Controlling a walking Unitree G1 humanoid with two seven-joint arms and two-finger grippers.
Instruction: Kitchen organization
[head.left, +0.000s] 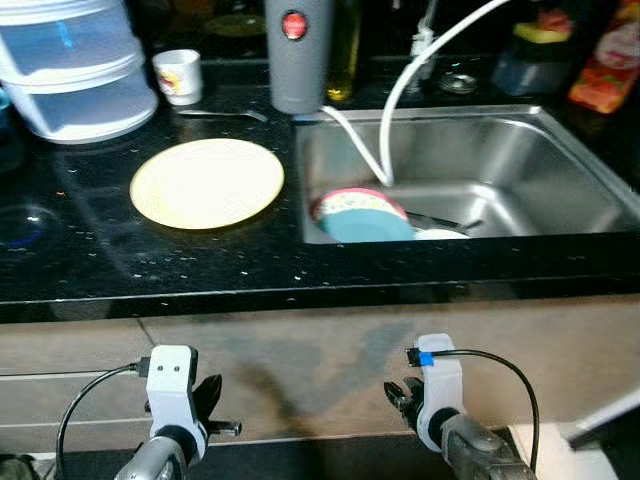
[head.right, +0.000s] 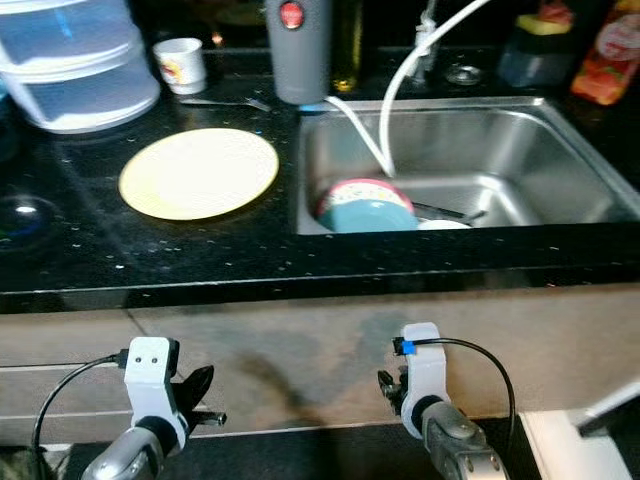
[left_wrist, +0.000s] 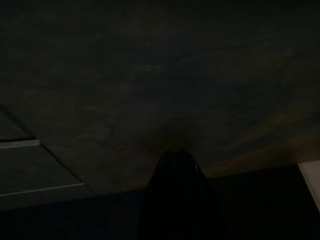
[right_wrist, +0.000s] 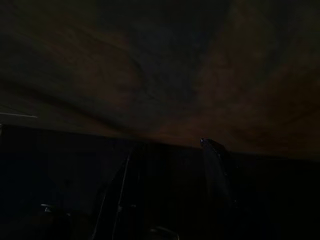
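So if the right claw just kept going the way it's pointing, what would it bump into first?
Most likely the beige cabinet front below the black countertop. The right gripper hangs low before it, and its dark wrist view looks along the fingers at that mottled panel. Depth is unclear, so I can't say how soon.

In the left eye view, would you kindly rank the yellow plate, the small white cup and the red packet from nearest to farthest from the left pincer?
From the left pincer:
1. Yellow plate, on the counter, left of the sink.
2. Small white cup, at the counter's back.
3. Red packet, far right, behind the sink.
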